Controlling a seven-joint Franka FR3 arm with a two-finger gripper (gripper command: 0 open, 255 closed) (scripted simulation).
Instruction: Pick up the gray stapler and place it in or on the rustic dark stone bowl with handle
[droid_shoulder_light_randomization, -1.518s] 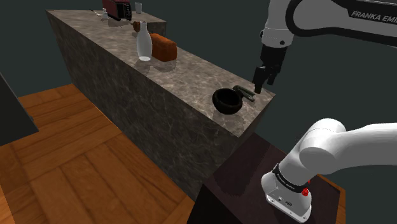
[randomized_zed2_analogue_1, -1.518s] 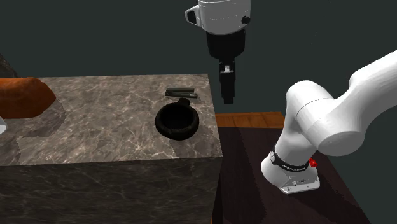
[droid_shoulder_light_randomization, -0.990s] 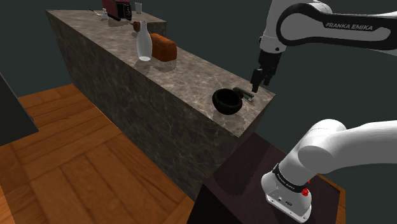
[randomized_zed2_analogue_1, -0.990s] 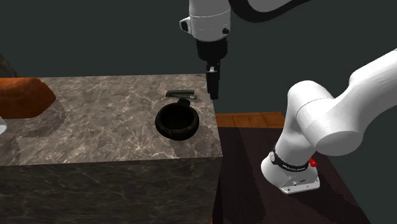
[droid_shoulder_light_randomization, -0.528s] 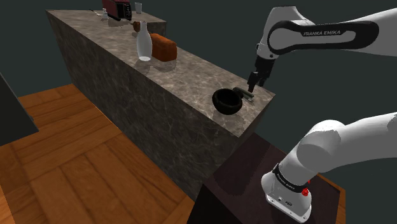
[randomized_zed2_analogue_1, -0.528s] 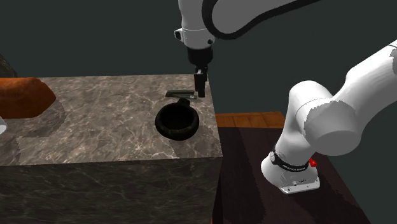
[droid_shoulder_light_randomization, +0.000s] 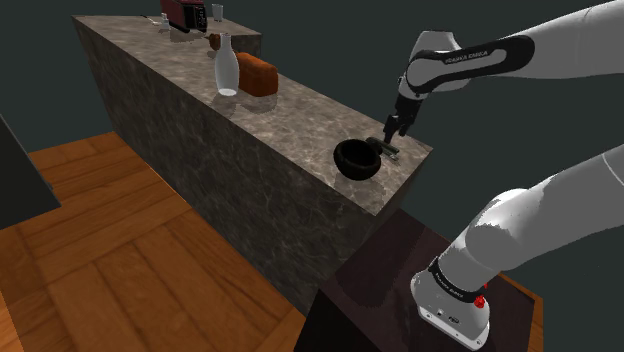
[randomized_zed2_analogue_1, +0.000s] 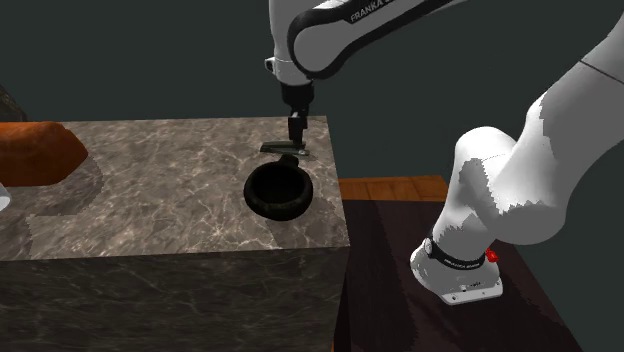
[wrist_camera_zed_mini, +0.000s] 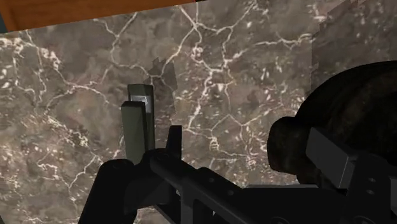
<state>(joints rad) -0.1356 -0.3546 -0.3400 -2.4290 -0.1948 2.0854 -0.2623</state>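
The pincer (droid_shoulder_light_randomization: 390, 133) hangs tip-down over the far corner of the marble table (droid_shoulder_light_randomization: 290, 110), right above the gray stapler (randomized_zed2_analogue_1: 283, 147). In the wrist view its two black fingers (wrist_camera_zed_mini: 331, 159) stand apart with nothing clasped between them. The stapler's near end slips behind one finger there, and whether that finger touches it cannot be told. The stapler lies flat on the table, near the dark stone bowl (randomized_zed2_analogue_1: 279, 190) on the side of its stubby handle (wrist_camera_zed_mini: 289, 146), with a strip of bare marble between the two. Compared with half a second ago, the pincer has come down and moved toward the second exterior view's left, from beside the table's edge to over the stapler's end. The stapler and bowl sit where they were.
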